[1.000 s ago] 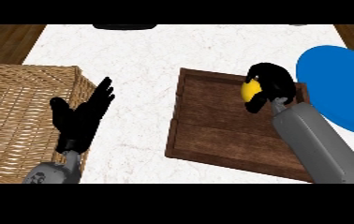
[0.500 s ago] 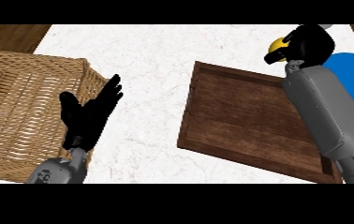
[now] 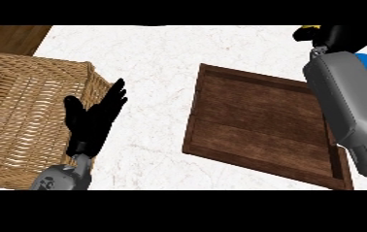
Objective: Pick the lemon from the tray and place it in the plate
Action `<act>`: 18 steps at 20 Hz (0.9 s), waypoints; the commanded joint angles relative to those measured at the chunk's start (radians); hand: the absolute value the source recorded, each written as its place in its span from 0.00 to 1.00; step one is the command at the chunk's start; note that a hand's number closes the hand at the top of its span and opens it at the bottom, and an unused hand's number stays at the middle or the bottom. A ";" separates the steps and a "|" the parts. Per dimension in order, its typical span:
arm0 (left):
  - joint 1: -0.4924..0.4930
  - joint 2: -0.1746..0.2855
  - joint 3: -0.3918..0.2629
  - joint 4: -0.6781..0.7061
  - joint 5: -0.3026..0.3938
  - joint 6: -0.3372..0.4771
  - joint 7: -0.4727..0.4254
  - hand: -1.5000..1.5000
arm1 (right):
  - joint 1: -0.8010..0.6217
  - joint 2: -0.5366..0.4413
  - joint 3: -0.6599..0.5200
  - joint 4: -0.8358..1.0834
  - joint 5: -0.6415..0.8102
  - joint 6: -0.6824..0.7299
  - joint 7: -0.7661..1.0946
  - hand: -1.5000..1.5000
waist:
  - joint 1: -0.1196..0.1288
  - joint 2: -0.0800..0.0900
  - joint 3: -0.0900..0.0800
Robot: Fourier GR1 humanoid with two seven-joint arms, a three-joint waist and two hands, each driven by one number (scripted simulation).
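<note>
Now right hand (image 3: 342, 35) curled round lemon (image 3: 308, 30); lower over plate (image 3: 362, 61) centre, then open fingers. Left hand (image 3: 93, 117) open, resting.

dark brown wood-grain tray (image 3: 258, 124), tan woven basket (image 3: 36, 105), white marbled counter (image 3: 150, 56), black left hand (image 3: 90, 124), yellow lemon (image 3: 308, 27).

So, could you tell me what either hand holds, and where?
The right hand curls round the lemon, mostly hiding it; which part cannot be told. The left hand holds nothing.
</note>
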 commanded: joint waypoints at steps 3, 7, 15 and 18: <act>0.081 -0.046 -0.012 0.070 -0.002 0.028 -0.032 0.50 | -0.012 0.018 -0.114 0.000 0.150 -0.279 0.234 1.00 | -0.034 0.001 -0.015; 0.106 -0.015 0.015 0.064 0.006 0.007 -0.042 0.50 | 0.067 0.027 -0.187 0.043 0.279 -0.351 0.249 1.00 | -0.041 -0.003 -0.015; 0.150 -0.005 0.034 0.061 0.012 -0.014 -0.076 0.50 | 0.195 -0.052 -0.410 0.067 0.379 -0.475 0.188 1.00 | -0.054 -0.007 -0.013; 0.115 -0.014 0.056 0.082 0.019 -0.010 -0.065 0.50 | 0.219 -0.029 -0.462 0.076 0.419 -0.517 0.161 1.00 | -0.064 -0.008 -0.013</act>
